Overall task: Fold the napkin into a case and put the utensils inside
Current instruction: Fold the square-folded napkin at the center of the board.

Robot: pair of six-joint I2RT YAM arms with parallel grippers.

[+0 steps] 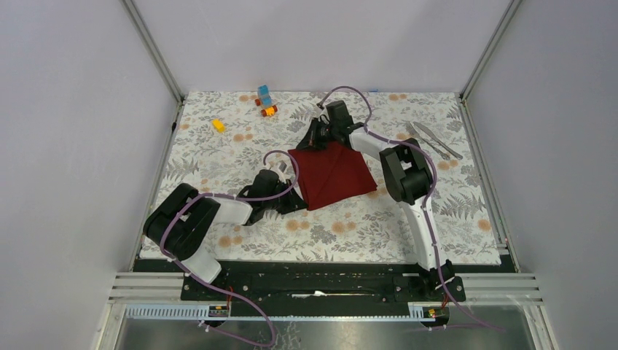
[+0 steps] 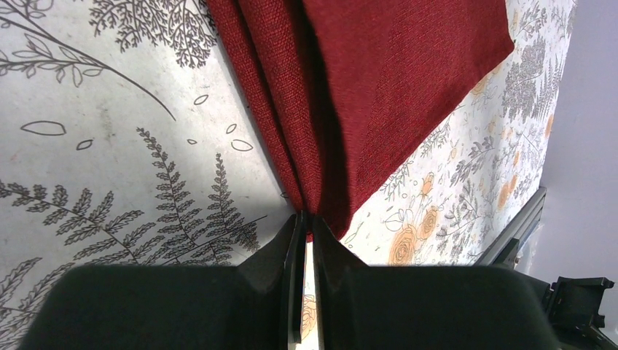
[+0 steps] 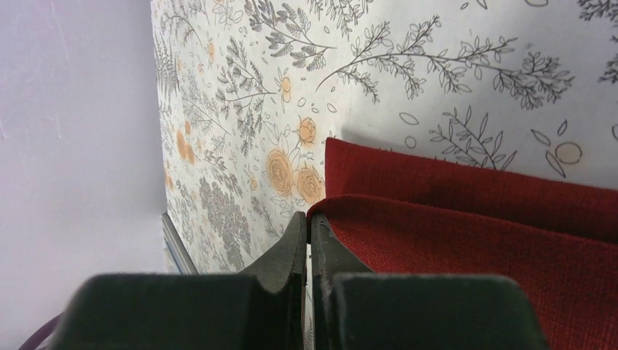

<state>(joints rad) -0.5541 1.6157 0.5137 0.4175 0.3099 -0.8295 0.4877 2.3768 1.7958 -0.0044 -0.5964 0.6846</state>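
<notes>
Lying in the middle of the flowery tabletop [image 1: 452, 219], the red napkin [image 1: 333, 175] sits turned a little. The left tool [image 1: 297, 203] pinches its near corner, the right tool [image 1: 304, 145] its far left corner. Grey walls [image 1: 73, 109] stand around.

Arms [image 1: 421, 226]: white links, blk joints, purple cables [image 1: 348, 89] (loose loops); left gripper [image 2: 306, 233], right gripper [image 3: 308, 227] blk.

Coarse, matt weave on the dark red square cloth napkin [image 2: 408, 73]; far right, the slim silver metal fork and knife [image 1: 437, 141] gleam.
</notes>
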